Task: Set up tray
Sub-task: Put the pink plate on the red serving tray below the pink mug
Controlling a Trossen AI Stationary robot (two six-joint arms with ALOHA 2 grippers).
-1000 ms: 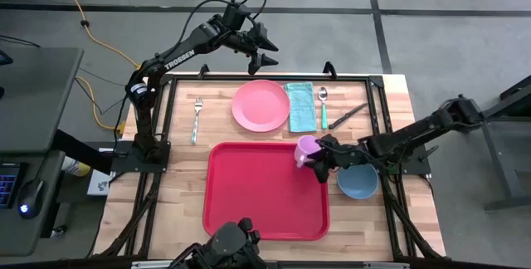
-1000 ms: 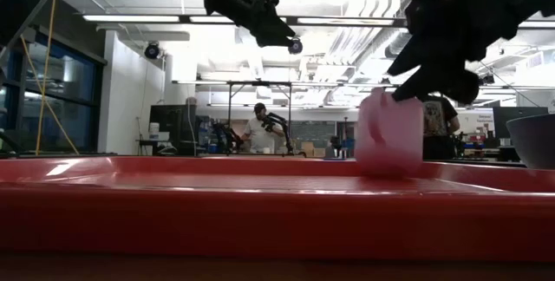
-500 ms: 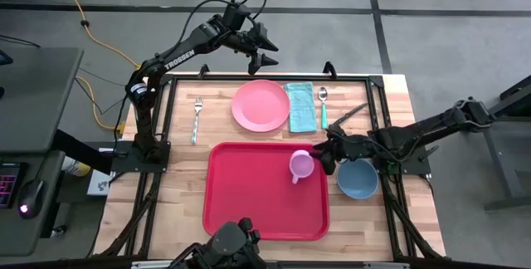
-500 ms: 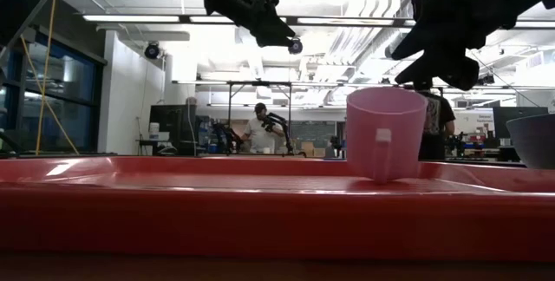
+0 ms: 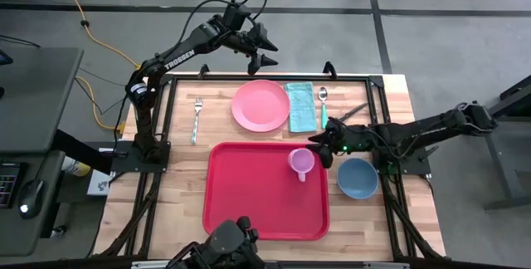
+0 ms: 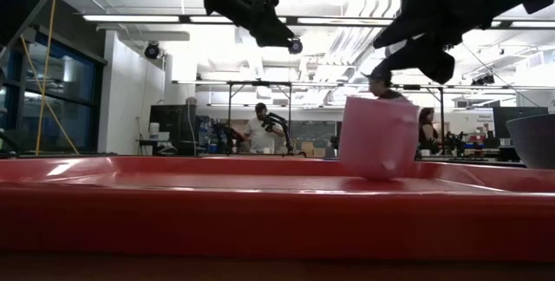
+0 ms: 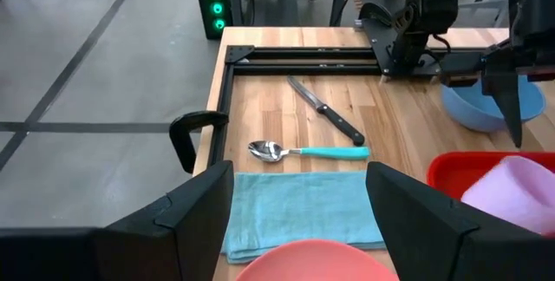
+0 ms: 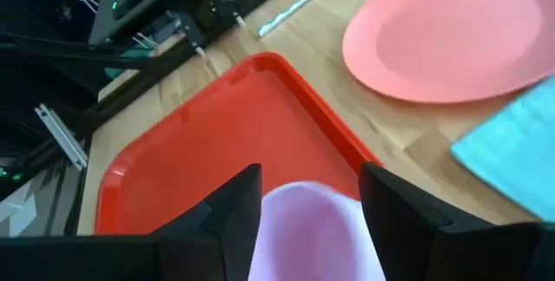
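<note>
The red tray (image 5: 265, 190) lies at the tabletop's six o'clock, a pink mug (image 5: 301, 163) standing at its two o'clock corner. The right tool (image 5: 323, 146), fingers apart and empty, hovers beside the mug; swinging low could topple it. The left tool (image 5: 267, 51) waits spread wide at twelve o'clock.

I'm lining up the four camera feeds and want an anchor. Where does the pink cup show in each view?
High view: pink cup near the red tray's right edge.
Low view: right of centre, standing on the tray.
Left wrist view: cut off at the lower right corner.
Right wrist view: bottom centre, between the right gripper's fingers.
Shared landmark: the red tray.
</note>
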